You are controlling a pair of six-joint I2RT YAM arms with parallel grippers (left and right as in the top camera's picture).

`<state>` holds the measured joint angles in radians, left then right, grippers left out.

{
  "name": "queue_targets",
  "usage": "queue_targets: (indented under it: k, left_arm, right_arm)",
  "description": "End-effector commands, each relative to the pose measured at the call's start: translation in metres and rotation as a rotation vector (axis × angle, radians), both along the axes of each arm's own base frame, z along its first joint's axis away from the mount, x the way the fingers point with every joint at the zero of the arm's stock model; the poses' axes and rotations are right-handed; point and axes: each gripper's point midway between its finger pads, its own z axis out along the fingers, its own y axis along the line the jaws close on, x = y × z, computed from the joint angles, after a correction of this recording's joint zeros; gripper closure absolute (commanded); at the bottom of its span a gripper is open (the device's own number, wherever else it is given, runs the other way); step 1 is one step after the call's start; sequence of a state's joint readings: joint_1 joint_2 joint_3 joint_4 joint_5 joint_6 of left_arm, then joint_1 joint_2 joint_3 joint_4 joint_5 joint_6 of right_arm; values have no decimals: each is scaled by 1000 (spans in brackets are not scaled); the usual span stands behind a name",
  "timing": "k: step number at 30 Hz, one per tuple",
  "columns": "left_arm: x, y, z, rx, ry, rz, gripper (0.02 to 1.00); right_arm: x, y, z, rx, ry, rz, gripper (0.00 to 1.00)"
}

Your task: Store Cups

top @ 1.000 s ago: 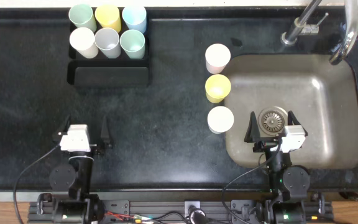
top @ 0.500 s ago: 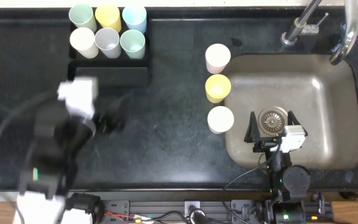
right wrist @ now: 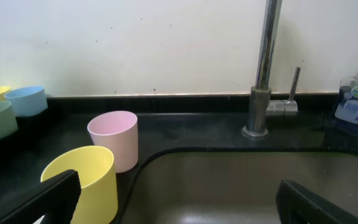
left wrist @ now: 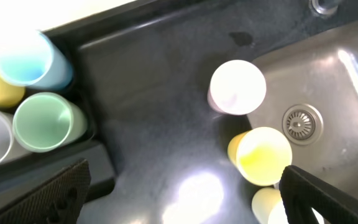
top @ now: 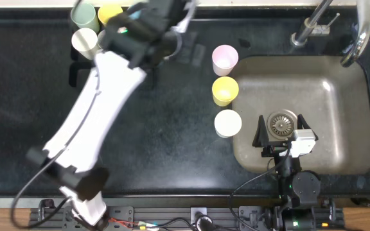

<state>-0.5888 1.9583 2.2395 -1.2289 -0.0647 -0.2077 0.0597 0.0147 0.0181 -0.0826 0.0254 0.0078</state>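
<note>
reaching way up the black countertop [top: 172, 128], the left arm is holding its left gripper [left wrist: 185, 199] above the bare patch between the black tray [left wrist: 98, 163] and the loose cups. its fingers are standing wide apart and gripping nothing.

three loose cups are sitting upright in a row along the sink [top: 326, 128] edge, on the side facing the tray: a pink cup [top: 225, 59] farthest from the arm bases, a yellow cup [top: 225, 90] in the middle, and a white cup [top: 227, 123] nearest the bases. the pink and yellow ones are sitting just beside each other.

the tray is already holding cups standing open side up, including a blue cup [left wrist: 27, 59] and a green cup [left wrist: 45, 121], with more yellow and white ones packed beside them.

the right gripper [top: 281, 131] is hovering over the sink near the drain [top: 281, 123], its fingers also spread wide with nothing in them. the faucet [right wrist: 263, 68] is standing behind the basin, with a soap bottle [right wrist: 356, 99] off to one side of it.
</note>
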Motion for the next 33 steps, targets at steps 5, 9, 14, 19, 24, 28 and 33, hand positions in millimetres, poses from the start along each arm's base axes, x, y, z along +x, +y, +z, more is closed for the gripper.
queue_targets:
  k: [5, 9, 14, 19, 24, 28, 33]
  left_arm:
    - [13, -21, -43, 55, 60, 69, 18]
    - [19, -43, -62, 55, 56, 52, 23]
    - [29, -60, -76, 57, 19, 100, 27]
    - [34, -59, -97, 48, 63, 167, 27]
    - [42, -65, -116, 31, 87, 173, 45]
    - [50, -71, -127, -5, 99, 192, 58]
    - [56, -68, -142, -19, 133, 218, 58]
  right_arm:
    - [0, 1, -3, 8, -1, 6, 5]
    - [0, 1, -3, 8, -1, 6, 5]
    - [0, 1, -3, 8, -1, 6, 5]
    - [0, 1, -3, 8, -1, 6, 3]
    - [0, 1, -3, 8, -1, 6, 7]
    - [0, 1, -3, 8, -1, 6, 7]
    - [0, 1, -3, 8, -1, 6, 5]
